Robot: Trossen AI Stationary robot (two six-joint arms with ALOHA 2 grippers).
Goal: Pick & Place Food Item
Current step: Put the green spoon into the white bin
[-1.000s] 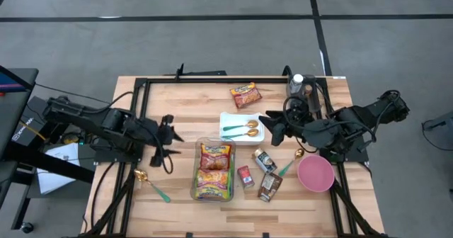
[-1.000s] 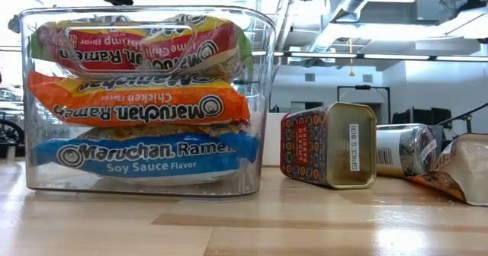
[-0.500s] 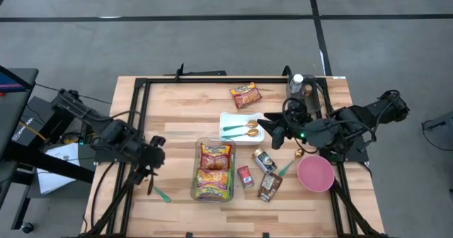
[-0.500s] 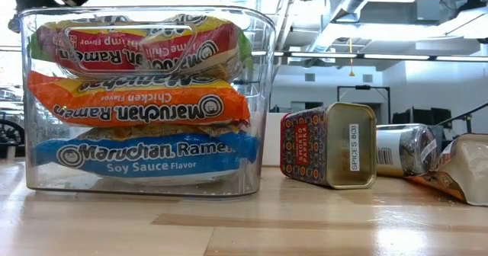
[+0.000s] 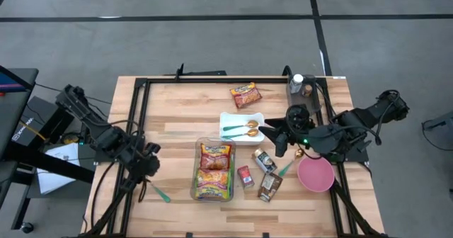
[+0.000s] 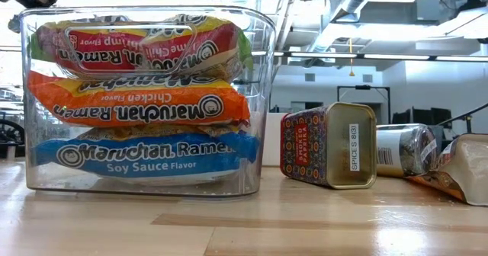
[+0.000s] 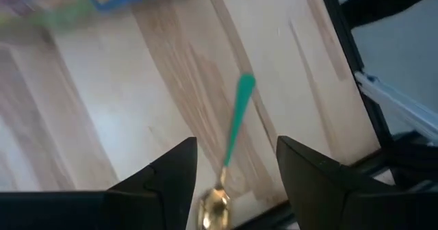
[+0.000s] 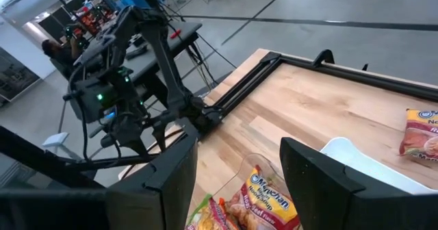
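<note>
A pale wooden surface [image 5: 177, 103] edged by a black metal frame fills the centre of the overhead frame. Just below centre stands a clear plastic rectangular bin [image 5: 213, 171] stacked with Maruchan ramen packets; from table height the bin [image 6: 145, 100] shows a red shrimp packet on top, an orange chicken packet in the middle and a blue soy sauce packet at the bottom. One more red and orange ramen packet [image 5: 245, 95] lies flat by itself in the upper centre, above a white rectangular tray [image 5: 241, 127] holding two gold spoons with green handles.

The left gripper [image 5: 145, 173] hangs at lower left, fingers [image 7: 171, 182] parted and empty, well above a gold spoon with a green handle [image 7: 229, 144] lying on the wood. The right gripper [image 5: 272, 133] sits at right of centre beside the tray, fingers [image 8: 171, 175] open, holding nothing.

A patterned red spice tin [image 6: 328, 145] lies on its side right of the bin. A pink bowl [image 5: 315, 173] sits at lower right.
</note>
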